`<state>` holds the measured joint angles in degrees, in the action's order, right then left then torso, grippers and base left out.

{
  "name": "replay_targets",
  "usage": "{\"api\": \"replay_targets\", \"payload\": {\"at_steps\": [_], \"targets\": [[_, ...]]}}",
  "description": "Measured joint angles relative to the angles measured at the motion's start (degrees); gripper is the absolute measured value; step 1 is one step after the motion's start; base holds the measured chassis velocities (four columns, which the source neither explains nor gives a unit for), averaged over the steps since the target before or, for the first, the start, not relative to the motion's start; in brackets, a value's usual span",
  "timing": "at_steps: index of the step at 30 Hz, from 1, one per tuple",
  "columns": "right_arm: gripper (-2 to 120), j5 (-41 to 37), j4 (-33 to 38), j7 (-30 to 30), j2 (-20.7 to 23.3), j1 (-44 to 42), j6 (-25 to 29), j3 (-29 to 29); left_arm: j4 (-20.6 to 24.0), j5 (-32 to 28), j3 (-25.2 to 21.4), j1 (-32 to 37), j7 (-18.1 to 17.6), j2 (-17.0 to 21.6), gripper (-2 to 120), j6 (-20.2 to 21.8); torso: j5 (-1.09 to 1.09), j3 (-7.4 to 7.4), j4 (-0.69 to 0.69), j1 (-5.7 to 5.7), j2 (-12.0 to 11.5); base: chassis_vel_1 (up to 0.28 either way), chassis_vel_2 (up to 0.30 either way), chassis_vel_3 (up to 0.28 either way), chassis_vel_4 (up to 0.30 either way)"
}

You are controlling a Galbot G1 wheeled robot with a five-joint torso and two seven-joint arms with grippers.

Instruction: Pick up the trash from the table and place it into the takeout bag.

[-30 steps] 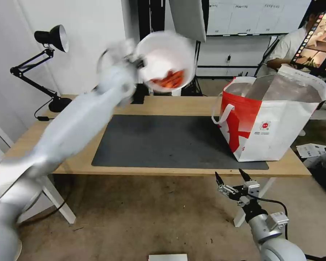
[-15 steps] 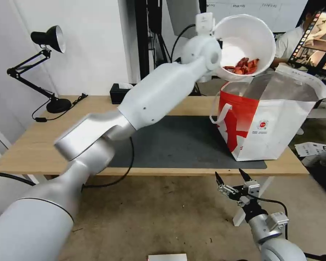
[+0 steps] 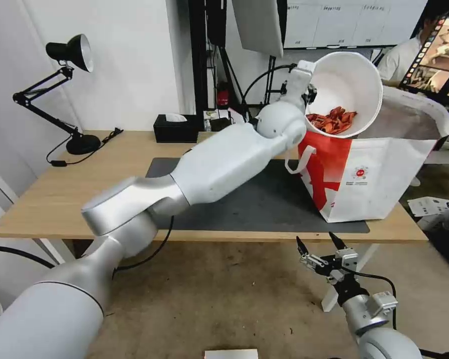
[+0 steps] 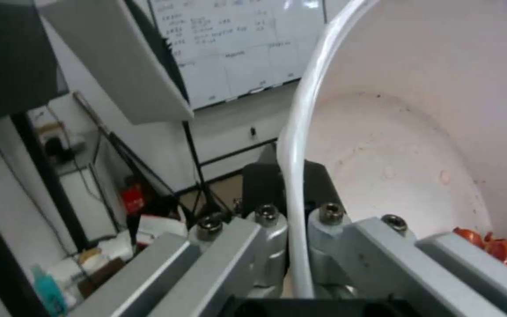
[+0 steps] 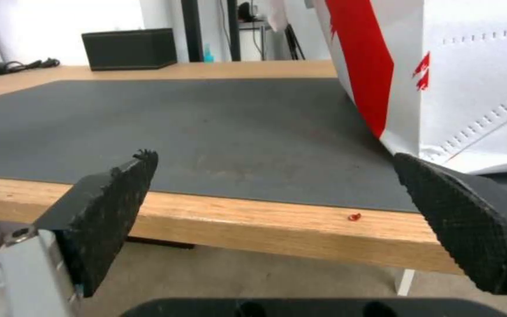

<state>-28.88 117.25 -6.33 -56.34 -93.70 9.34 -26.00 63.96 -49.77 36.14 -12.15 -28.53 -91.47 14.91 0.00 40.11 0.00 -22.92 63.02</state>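
Observation:
A white bowl of red shells is tilted in the air over the open mouth of the white-and-red takeout bag, which stands at the right end of the table. My left gripper is shut on the bowl's rim; the wrist view shows the rim pinched between its fingers and the shells low inside. My right gripper hangs open just in front of the table's front edge, its pads apart and nothing between them, facing the bag.
A dark grey mat covers the table's middle. A black desk lamp stands at the far left and a black tissue box at the back edge. A tiny red scrap lies on the front edge.
My left arm has swung the bowl right from above the table's back, then lowered it toward the bag's mouth. The right arm has not moved.

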Motion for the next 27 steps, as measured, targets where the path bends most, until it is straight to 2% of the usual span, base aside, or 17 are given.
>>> {"api": "replay_targets", "payload": {"at_steps": [4, 6, 15, 16, 17, 19, 20, 22, 23, 25, 27], "targets": [[100, 0.0, 0.0, 0.0, 0.0, 0.0, 0.0, 0.0, 0.2, 0.6, 0.5, 0.0, 1.8, 0.0, 0, -1.3, 0.0, 0.0, 0.0, 0.0, 0.0, 0.0, 0.0, 0.0, 0.0], [100, 0.0, 0.0, 0.0, 0.0, 0.0, 0.0, 0.0, 0.6, 1.7, 1.5, 0.0, 4.4, 0.0, 0, -3.3, 0.0, 0.0, 0.0, 0.0, 0.0, 0.0, 0.0, 0.0, 0.0], [100, 0.0, 0.0, 0.0, 0.0, 0.0, 0.0, 0.0, 0.9, 4.1, 3.0, 0.1, 8.0, 0.1, 0, -5.8, 0.0, 0.0, 0.0, 0.0, 0.0, 0.0, 0.0, 0.0, 0.0], [100, 0.0, 0.0, 0.0, 0.0, 0.0, 0.0, 0.0, 1.0, 4.1, 3.2, 0.0, 8.2, 0.1, 5, -5.8, 0.0, 0.0, 0.0, 0.0, 0.0, 0.0, 0.0, 0.0, 0.0], [100, 0.0, 0.0, 0.0, 0.0, 0.0, 0.0, 0.0, 1.0, 4.1, 3.2, 0.0, 8.2, 0.1, 5, -5.8, 0.0, 0.0, 0.0, 0.0, 0.0, 0.0, 0.0, 0.0, 0.0], [100, 0.0, 0.0, 0.0, 0.0, 0.0, 0.0, 0.0, 1.2, 4.2, 3.4, -0.2, 8.4, 0.1, 15, -5.9, 0.0, 0.0, 0.0, 0.0, 0.0, 0.0, 0.0, 0.0, 0.0], [100, 0.0, 0.0, 0.0, 0.0, 0.0, 0.0, 0.0, 1.2, 4.2, 3.4, -0.2, 8.4, 0.1, 15, -5.9, 0.0, 0.0, 0.0, 0.0, 0.0, 0.0, 0.0, 0.0, 0.0], [100, 0.0, 0.0, 0.0, 0.0, 0.0, 0.0, 0.0, 1.3, 3.9, 3.5, -0.4, 8.7, 0.2, 27, -6.0, 0.0, 0.0, 0.0, 0.0, 0.0, 0.0, 0.0, 0.0, 0.0], [100, 0.0, 0.0, 0.0, 0.0, 0.0, 0.0, 0.0, 1.3, 3.9, 3.5, -0.4, 8.7, 0.2, 27, -6.0, 0.0, 0.0, 0.0, 0.0, 0.0, 0.0, 0.0, 0.0, 0.0], [100, 0.0, 0.0, 0.0, 0.0, 0.0, 0.0, 0.0, 1.7, 2.8, 3.5, -0.4, 8.8, 0.2, 37, -6.0, 0.0, 0.0, 0.0, 0.0, 0.0, 0.0, 0.0, 0.0, 0.0], [100, 0.0, 0.0, 0.0, 0.0, 0.0, 0.0, 0.0, 1.9, 2.3, 3.4, -0.4, 8.8, 0.2, 40, -6.0, 0.0, 0.0, 0.0, 0.0, 0.0, 0.0, 0.0, 0.0, 0.0]]}}
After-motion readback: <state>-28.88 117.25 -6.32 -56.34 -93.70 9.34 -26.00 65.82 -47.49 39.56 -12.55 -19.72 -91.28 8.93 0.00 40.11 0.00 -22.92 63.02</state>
